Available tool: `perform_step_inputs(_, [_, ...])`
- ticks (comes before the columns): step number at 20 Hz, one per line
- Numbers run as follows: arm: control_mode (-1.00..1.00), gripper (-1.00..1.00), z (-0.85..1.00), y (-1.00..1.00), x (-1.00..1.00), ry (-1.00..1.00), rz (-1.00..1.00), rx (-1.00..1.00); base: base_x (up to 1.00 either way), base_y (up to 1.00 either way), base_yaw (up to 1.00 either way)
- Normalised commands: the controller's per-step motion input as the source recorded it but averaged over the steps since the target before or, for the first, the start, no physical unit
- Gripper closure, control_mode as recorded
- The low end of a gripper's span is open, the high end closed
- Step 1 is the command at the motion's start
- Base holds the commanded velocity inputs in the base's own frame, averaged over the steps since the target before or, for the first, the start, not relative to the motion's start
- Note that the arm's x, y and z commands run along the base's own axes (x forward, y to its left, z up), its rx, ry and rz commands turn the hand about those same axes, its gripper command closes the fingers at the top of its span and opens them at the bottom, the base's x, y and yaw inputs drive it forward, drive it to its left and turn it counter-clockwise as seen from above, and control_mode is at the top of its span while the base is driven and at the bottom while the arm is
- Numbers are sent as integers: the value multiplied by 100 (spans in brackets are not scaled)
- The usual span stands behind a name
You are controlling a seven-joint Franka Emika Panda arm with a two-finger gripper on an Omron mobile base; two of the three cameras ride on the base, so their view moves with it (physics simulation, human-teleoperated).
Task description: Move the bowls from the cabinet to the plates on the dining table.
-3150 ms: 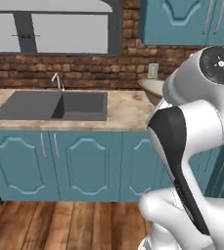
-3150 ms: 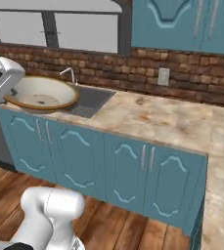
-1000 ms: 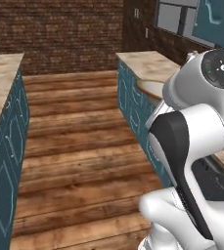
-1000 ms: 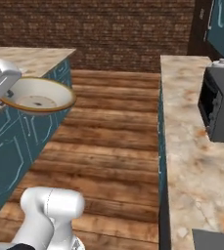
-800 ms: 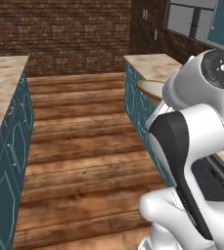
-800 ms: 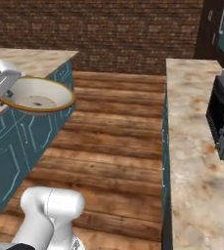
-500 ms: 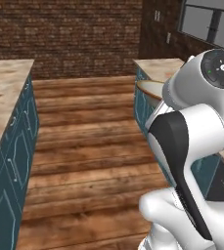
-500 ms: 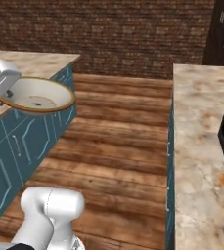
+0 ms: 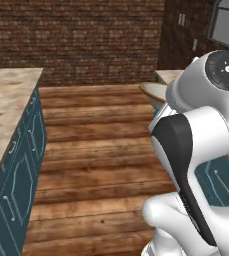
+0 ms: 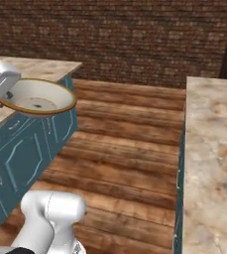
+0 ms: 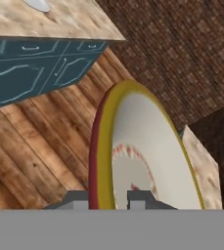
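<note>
Currently we note the gripper pinching 1 bowl by its rim; we judge it rigid, glazed, breakable, liable to slip if tilted

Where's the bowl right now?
The bowl is in the gripper, clamped by its rim. In the right base view it hangs at the left, over the edge of the dining table, above the wood floor.

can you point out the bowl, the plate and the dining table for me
bowl (image 10: pixel 38 101): right base view, on its cream inside.
plate (image 11: pixel 37 4): hand view, on the pale disc's visible edge at the top.
dining table (image 11: pixel 79 22): hand view, on a bare part of the marble top.
</note>
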Motion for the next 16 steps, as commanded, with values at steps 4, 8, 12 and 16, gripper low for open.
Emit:
perform_step_inputs(4, [100, 100, 0, 0, 0, 0, 0, 0, 100, 14, 15])
perform_step_inputs(8, [100, 100, 0, 0, 0, 0, 0, 0, 100, 14, 22])
perform_step_inputs(12, [100, 100, 0, 0, 0, 0, 0, 0, 100, 8, 23])
perform_step_inputs(16, [100, 100, 0, 0, 0, 0, 0, 0, 100, 7, 22])
